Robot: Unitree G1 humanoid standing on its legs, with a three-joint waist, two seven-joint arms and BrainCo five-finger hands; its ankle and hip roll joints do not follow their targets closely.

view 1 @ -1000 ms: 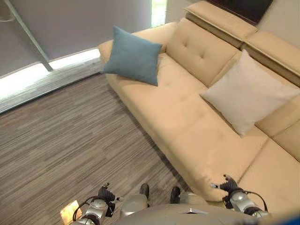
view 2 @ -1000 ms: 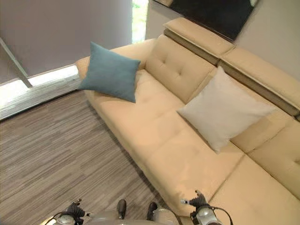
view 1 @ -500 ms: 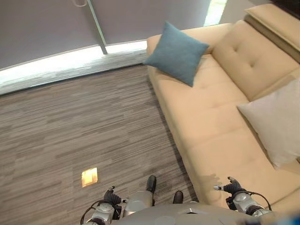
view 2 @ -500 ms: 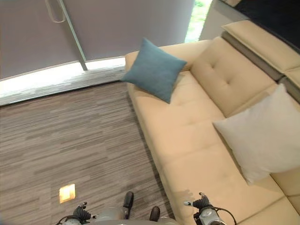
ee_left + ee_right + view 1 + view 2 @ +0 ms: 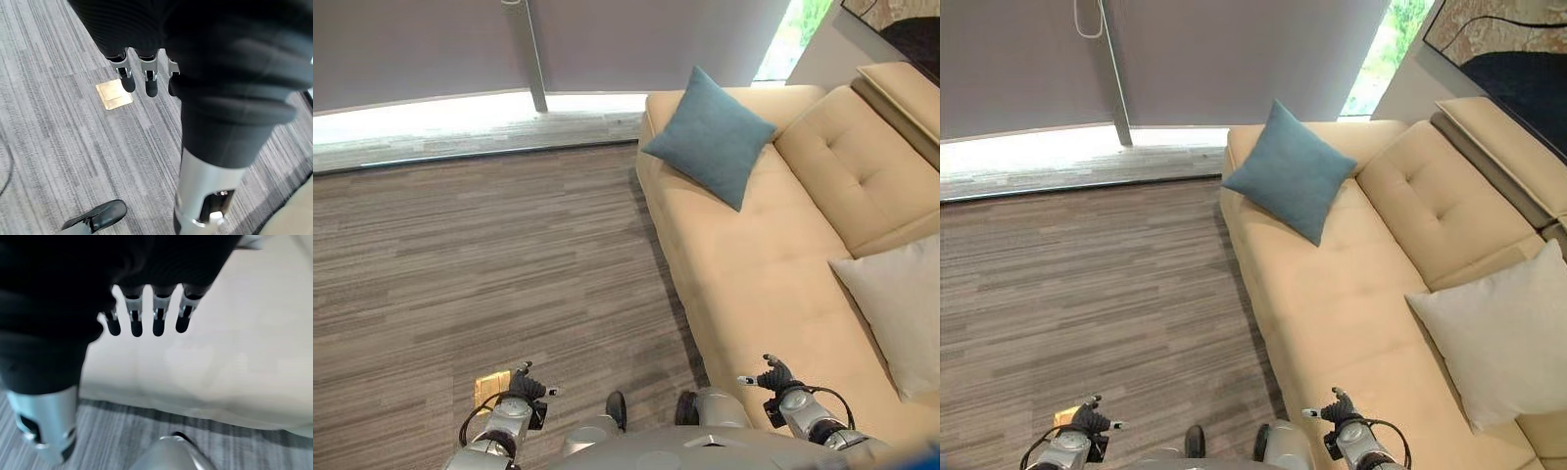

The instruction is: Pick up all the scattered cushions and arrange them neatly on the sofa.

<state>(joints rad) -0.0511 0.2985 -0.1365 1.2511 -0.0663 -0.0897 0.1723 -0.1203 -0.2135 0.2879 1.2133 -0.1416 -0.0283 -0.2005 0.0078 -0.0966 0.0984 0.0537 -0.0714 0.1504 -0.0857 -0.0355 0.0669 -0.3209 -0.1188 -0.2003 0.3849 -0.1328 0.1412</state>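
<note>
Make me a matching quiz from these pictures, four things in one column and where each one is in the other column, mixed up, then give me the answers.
Things:
1. blue cushion
2. cream cushion
3. brass floor plate
4. right robot hand

Places:
A. set into the carpet below the left robot hand
B. over the front edge of the sofa seat
C. leaning at the sofa's far end, by the armrest
D. propped against the sofa back, at the near end

Pairs: 1-C, 2-D, 3-A, 4-B
</note>
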